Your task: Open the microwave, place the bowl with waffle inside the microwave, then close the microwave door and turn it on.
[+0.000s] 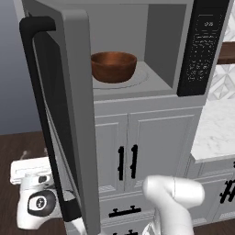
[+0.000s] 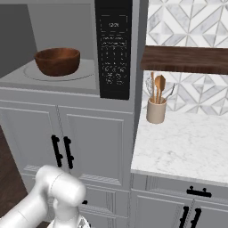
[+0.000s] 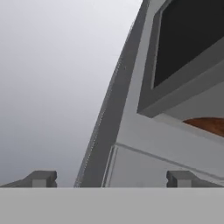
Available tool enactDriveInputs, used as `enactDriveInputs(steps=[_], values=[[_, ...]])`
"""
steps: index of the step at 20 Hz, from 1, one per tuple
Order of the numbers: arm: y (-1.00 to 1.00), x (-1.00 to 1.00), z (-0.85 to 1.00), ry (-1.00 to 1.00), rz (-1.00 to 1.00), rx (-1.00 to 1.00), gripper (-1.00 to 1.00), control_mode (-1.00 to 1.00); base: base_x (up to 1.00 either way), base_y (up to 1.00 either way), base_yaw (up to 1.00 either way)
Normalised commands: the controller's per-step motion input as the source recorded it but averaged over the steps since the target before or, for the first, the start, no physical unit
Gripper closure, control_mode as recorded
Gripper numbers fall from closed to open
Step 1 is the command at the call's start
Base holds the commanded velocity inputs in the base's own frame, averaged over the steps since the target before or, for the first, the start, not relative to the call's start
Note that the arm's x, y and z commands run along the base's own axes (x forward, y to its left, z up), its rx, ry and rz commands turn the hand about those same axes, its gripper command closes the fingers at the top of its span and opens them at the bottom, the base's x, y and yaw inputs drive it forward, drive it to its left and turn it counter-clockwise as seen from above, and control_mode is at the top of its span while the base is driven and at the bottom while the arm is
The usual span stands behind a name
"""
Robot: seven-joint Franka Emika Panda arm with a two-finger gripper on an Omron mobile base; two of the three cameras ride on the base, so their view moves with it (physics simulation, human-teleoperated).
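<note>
The microwave [image 1: 160,87] stands open, and its door [image 1: 75,114] with the long black handle [image 1: 39,105] is swung out toward me on the left. On the turntable inside sits the reddish-brown bowl [image 1: 114,66] [image 2: 58,61]. The bowl's wall hides the waffle. My gripper [image 3: 111,179] is open and holds nothing. It points up from below, with the cabinet's grey side [image 3: 111,113] rising between its fingertips and a sliver of the bowl [image 3: 206,125] to the right. The white hand [image 1: 34,197] hangs low beside the door's bottom corner, partly hidden behind it. The black keypad [image 2: 114,49] is right of the cavity.
Grey cabinet doors with short black handles [image 1: 127,161] sit under the microwave. To the right is a marble counter [image 2: 187,147] with a utensil crock [image 2: 156,110] below a dark wooden shelf [image 2: 187,59]. My own arm's elbow [image 1: 176,197] is in the foreground.
</note>
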Motion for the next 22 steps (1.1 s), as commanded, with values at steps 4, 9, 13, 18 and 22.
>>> enactDriveInputs(steps=[4, 9, 13, 18, 22], values=[[0.55, -0.75, 0.01, -0.18, -0.08, 0.0, -1.0, -1.0, 0.0, 0.0, 0.0], [0.71, -0.76, 0.11, -0.19, -0.12, 0.0, -1.0, -1.0, 0.0, 0.0, 0.0], [0.35, -0.47, 0.31, -0.22, -0.22, 0.0, -1.0, -1.0, 0.0, 0.0, 0.0], [0.09, -0.53, 0.16, -0.25, -0.31, 0.04, -1.0, -1.0, 0.0, 0.0, 0.0], [0.0, -0.43, 0.05, -0.27, -0.31, 0.11, -1.0, -1.0, 0.0, 0.0, 0.0]])
